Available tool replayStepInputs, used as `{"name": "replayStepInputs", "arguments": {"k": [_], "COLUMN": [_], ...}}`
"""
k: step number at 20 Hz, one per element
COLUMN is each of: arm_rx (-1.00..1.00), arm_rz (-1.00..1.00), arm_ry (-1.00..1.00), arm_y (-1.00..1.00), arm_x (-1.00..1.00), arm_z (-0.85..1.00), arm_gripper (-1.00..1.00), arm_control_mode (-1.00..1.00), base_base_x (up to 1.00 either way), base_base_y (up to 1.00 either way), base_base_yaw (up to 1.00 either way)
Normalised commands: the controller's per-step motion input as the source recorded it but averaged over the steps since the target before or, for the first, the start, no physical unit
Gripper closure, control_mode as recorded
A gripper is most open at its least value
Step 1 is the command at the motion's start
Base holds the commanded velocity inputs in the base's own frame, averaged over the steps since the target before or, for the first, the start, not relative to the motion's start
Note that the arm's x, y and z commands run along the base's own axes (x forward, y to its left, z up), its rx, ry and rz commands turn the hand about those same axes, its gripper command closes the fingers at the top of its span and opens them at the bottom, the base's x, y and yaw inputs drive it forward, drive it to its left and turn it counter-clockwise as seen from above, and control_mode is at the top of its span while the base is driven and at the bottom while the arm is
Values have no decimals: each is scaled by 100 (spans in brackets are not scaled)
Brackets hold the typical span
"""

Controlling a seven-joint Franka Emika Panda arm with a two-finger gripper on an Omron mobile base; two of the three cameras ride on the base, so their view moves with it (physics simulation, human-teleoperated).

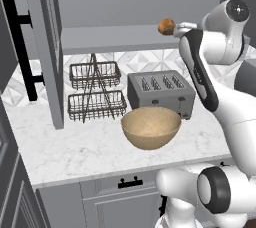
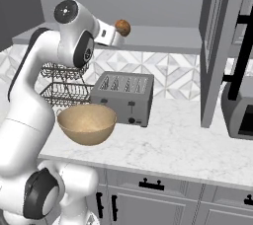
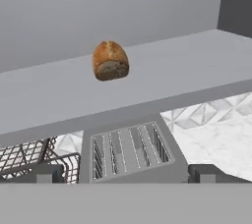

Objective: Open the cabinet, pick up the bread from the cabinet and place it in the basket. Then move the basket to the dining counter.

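Observation:
The cabinet stands open, its door (image 1: 47,47) swung out and its grey shelf (image 1: 115,39) bare except for the bread (image 1: 166,26). That small golden-brown loaf piece sits about midway back on the shelf. In the hand view the bread (image 3: 110,61) lies ahead on the shelf, clear of my gripper (image 3: 127,174), which is open with nothing between its dark fingertips (image 3: 47,174). My white hand (image 2: 106,34) hovers in front of the loaf. The tan basket (image 1: 151,127) rests on the marble worktop below (image 2: 87,123). The dining counter is out of view.
A grey toaster (image 1: 160,92) stands right behind the basket, directly under my hand. A black wire two-tier rack (image 1: 95,92) sits left of it. The other open door (image 2: 217,46) with its black bar handle (image 2: 242,56) juts out at the right, near a grey appliance (image 2: 239,110).

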Motion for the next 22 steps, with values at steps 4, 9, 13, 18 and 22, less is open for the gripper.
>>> {"name": "replayStepInputs", "arguments": {"k": [4,9,13,18,22], "arm_rx": [0,-6,-9,-5,-3], "arm_rz": [7,3,4,0,0], "arm_ry": [0,-1,4,2,1], "arm_y": [5,11,11,0,0], "arm_x": [16,29,43,54,59], "arm_z": [48,30,0,-7,-4], "arm_gripper": [-100,-100,-100,-100,-100], "arm_control_mode": [-100,-100,-100,-100,-100], "base_base_x": [0,0,0,0,0], "base_base_y": [0,0,0,0,0], "base_base_yaw": [0,0,0,0,0]}}
